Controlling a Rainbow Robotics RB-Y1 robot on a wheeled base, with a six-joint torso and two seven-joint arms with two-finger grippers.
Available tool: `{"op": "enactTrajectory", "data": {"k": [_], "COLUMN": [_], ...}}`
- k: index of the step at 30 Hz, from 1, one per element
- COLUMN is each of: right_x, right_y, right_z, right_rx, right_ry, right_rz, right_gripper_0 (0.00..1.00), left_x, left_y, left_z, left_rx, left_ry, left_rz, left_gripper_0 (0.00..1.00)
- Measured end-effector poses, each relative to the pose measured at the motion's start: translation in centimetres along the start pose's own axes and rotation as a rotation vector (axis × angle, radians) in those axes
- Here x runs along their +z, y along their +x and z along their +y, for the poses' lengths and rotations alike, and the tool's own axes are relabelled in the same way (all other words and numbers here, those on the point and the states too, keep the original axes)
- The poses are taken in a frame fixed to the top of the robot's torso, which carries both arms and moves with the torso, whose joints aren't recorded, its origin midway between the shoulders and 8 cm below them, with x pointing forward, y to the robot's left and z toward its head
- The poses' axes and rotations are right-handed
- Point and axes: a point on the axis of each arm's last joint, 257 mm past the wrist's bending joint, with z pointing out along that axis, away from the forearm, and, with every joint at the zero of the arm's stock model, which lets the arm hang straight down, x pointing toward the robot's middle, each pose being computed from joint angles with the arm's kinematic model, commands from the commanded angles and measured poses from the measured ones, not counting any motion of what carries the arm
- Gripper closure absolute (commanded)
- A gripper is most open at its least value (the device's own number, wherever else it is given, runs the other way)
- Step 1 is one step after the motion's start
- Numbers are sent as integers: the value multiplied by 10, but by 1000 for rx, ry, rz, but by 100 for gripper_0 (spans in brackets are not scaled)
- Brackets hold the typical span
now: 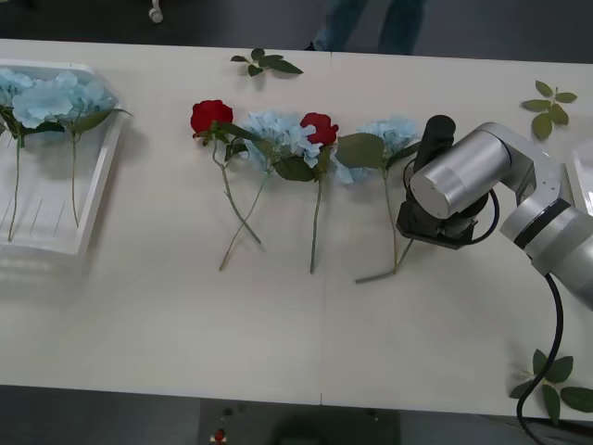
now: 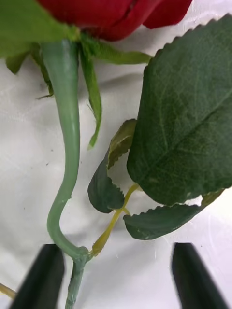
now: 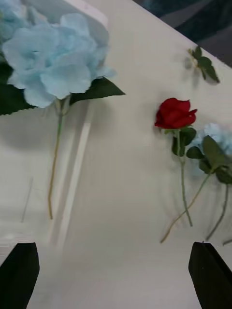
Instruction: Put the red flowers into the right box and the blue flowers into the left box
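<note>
Currently the right gripper hovers low over the white table at about three o'clock in the front view, its black fingers spread wide with the thin green stem of a deep-red artificial rose running between them, not pinched. From the front this rose seems hidden under the silver arm, though that is hard to confirm. Two more red roses lie in the row at the table's middle, mixed with two pale sky-blue fluffy flower clusters. At nine o'clock the shallow translucent white ribbed tray holds two blue clusters. At three o'clock, on the edge, a narrow pale rim of another white tray shows. The left gripper hangs above the table beside the ribbed tray, fingers wide apart, gripping nothing.
</note>
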Motion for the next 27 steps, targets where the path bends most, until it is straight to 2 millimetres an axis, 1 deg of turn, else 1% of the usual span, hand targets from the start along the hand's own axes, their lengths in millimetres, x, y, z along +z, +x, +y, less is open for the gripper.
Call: {"op": "enactTrajectory", "data": {"k": [2, 4, 7, 11, 16, 18, 20, 22, 24, 27], "right_x": [0, 0, 0, 0, -1, -5, -15, -32, -54, -91], "right_y": [1, 1, 2, 5, 5, 3, 2, 2, -2, -15], "right_z": [1, 1, 1, 3, 5, 8, 14, 11, 4, -6], "right_rx": [1, 1, 1, 5, 4, 3, 9, 12, 3, -34], "right_ry": [-3, -3, -4, -13, -18, -30, -63, -76, -73, -68], "right_rz": [5, 6, 7, 19, 18, 13, 24, 48, 56, 41], "right_gripper_0": [100, 100, 100, 100, 100, 100, 100, 100, 100, 100], "left_x": [10, 22, 46, 79, 119, 131, 143, 155, 166, 183], "left_y": [-2, -5, -9, -9, -5, -2, 3, 8, 15, 25], "left_z": [-20, -36, -55, -81, -111, -124, -136, -145, -153, -164], "left_rx": [15, 44, 114, 193, 151, 160, 178, 164, 125, 103], "left_ry": [46, 61, 31, -12, -55, -62, -71, -92, -121, -154], "left_rz": [-4, -15, -26, -17, -7, -1, 7, 15, 22, 26], "left_gripper_0": [10, 10, 10, 10, 10, 10, 10, 10, 10, 10]}}
